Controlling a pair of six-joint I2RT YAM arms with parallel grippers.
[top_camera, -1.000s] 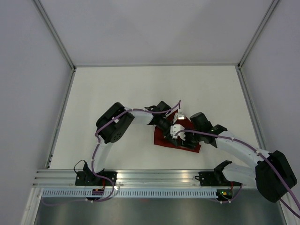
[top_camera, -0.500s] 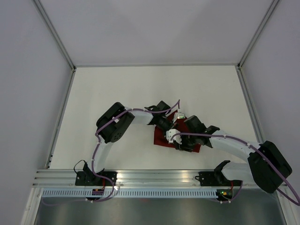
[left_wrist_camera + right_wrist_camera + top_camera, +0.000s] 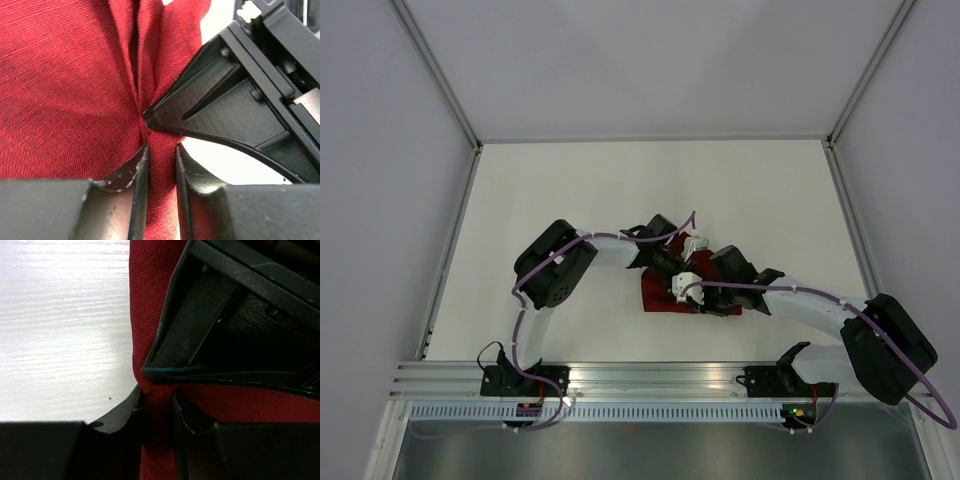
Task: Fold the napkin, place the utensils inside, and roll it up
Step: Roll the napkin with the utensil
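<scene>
Our left gripper (image 3: 160,150) is letting go of a raised pleat of the large dark red plain-cloth napkin (image 3: 65,75), its jaws nearly together on the fabric. Our right gripper (image 3: 156,399) is nipping the same bundle, nose to nose with it. The napkin is lying bunched on the white table (image 3: 570,190), near its middle, between the two wrists. We are not seeing any fork. To roll well, we judge, both grips should be turning together, keeping the cloth taut and the roll even.
</scene>
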